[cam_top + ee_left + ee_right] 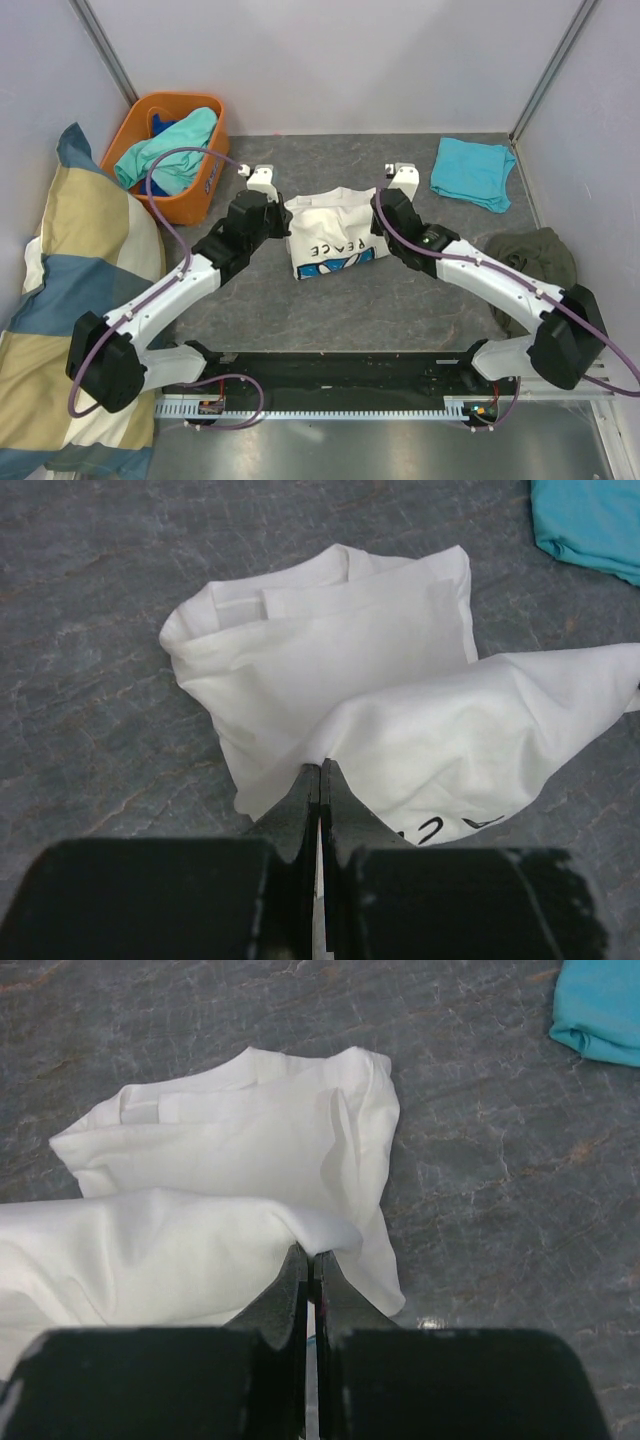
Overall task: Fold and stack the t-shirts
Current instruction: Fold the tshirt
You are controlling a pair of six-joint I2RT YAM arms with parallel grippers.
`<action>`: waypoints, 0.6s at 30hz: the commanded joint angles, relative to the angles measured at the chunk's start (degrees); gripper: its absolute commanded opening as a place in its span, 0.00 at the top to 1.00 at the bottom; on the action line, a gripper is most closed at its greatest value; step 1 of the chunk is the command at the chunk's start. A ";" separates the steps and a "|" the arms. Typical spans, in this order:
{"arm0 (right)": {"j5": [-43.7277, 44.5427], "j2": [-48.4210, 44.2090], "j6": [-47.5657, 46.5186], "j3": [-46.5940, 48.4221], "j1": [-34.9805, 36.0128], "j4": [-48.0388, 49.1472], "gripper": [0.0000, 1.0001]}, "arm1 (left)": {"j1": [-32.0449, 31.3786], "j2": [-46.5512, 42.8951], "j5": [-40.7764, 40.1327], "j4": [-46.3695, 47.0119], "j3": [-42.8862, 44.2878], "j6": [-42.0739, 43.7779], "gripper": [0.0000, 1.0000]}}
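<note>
Far left, orange basket [188,203], mint-green t-shirt [165,150] inside

Left arm [170,290] and right arm [500,275]: white links are joined by bulky black joint housings. A purple cable [160,215] is looped along each. Black tapered fingers [300,815] are fitted. Both are mounted on a black base rail [340,375].
</note>
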 commanded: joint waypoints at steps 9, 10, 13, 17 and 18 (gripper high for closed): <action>-13.07 17.12 -4.69 11.86 -11.31 10.69 1.00 | 9.34 16.11 7.64 12.47 7.36 3.96 0.98; -13.86 18.61 -5.04 12.83 -12.02 11.05 1.00 | 10.74 18.91 8.08 13.79 8.07 3.78 0.98; -15.89 24.33 -5.91 16.70 -14.82 12.81 1.00 | 13.20 25.58 10.10 16.07 11.49 3.34 0.98; -18.70 32.41 -6.01 21.18 -17.73 15.87 1.00 | 15.32 33.06 12.56 18.62 17.64 3.34 0.98; -19.14 33.73 -5.92 23.02 -18.26 16.76 1.00 | 15.58 34.39 12.65 19.50 18.35 3.25 0.98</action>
